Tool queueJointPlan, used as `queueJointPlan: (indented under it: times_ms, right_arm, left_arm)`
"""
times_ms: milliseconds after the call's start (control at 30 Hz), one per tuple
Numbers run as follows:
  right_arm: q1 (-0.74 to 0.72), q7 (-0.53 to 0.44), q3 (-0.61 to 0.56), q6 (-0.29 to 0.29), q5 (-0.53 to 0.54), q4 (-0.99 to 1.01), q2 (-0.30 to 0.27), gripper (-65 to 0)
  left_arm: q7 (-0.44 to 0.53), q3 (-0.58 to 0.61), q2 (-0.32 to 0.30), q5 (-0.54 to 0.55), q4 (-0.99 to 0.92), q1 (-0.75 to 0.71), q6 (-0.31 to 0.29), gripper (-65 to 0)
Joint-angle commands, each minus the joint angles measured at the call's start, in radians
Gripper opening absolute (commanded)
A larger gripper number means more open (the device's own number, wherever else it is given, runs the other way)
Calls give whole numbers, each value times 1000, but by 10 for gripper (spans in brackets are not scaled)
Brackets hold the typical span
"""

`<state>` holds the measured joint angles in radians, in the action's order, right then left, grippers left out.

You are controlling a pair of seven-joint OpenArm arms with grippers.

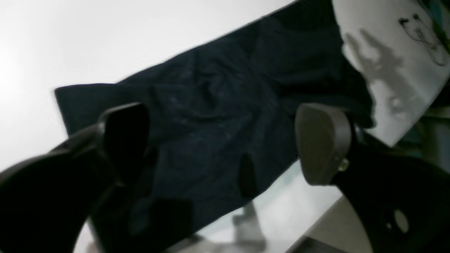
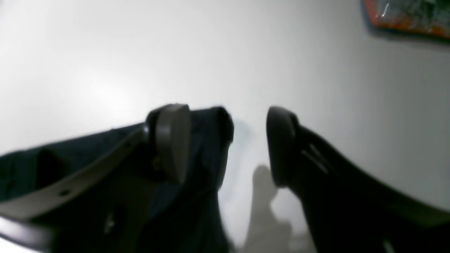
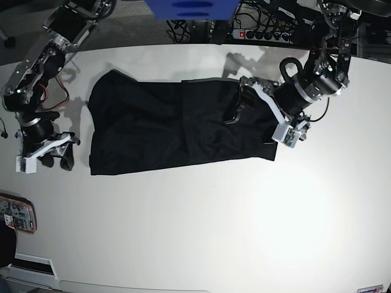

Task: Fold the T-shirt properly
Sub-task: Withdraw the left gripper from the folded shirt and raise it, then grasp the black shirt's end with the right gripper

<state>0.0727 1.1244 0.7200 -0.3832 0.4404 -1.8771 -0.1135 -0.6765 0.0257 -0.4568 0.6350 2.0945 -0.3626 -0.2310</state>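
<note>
The black T-shirt (image 3: 177, 125) lies spread lengthwise across the white table (image 3: 244, 213), with folds and wrinkles in it. My left gripper (image 3: 253, 122) hovers over the shirt's right end, jaws wide open. In the left wrist view the left gripper (image 1: 225, 140) holds nothing, and the T-shirt (image 1: 225, 95) lies below the gap. My right gripper (image 3: 57, 160) is high over the table just left of the shirt's left edge. In the right wrist view the right gripper (image 2: 226, 144) is open, with a corner of the T-shirt (image 2: 207, 154) beside its left finger (image 2: 172, 140), not pinched.
A small colourful orange-edged object (image 3: 18, 213) lies near the table's front left edge, also seen as the orange-edged object (image 2: 407, 14). A power strip and cables (image 3: 263, 30) run behind the back edge. A blue box (image 3: 192, 9) stands at the top.
</note>
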Motion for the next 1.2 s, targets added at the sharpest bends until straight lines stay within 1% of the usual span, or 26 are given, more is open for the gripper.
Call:
queueJointPlan:
  times_ms: [0, 100, 167, 267, 367, 433, 700, 833, 900, 967, 1167]
  right_arm:
    - [2, -5, -1, -6, 11, -8, 1, -316]
    - [5, -4, -3, -6, 11, 14, 1, -316]
    - [23, -4, -4, -6, 11, 41, 1, -316]
    - [36, -4, -6, -6, 10, 92, 1, -316]
    - [40, -4, -7, -6, 10, 130, 1, -316]
    - [40, -4, -17, -6, 10, 156, 1, -316]
    - [32, -16, -130, -6, 10, 245, -1, -316]
    - [34, -96, -145, -6, 10, 319, -1, -316]
    - [36, -119, -145, -6, 10, 354, -1, -316]
    - [37, -134, -158, -6, 10, 376, -1, -316]
    - [39, -146, -257, -6, 10, 370, 2, -317]
  left_arm:
    - [37, -4, -3, -25, 25, -20, -1, 0]
    - [96, -4, -1, -134, 28, -74, 0, 0]
    - [136, -4, -1, -172, 28, -109, 0, 0]
    - [202, -4, -1, -208, 28, -140, 0, 0]
    - [257, -4, -1, -218, 28, -171, 0, 0]
    - [257, -2, -1, -218, 28, -174, 0, 0]
    - [257, 0, -1, -218, 27, -175, 0, 0]
    - [257, 0, -1, -218, 27, -175, 0, 0]
    - [257, 0, -1, -218, 27, -175, 0, 0]
    - [257, 0, -1, -218, 27, -175, 0, 0]
    - [257, 0, -1, -218, 27, -175, 0, 0]
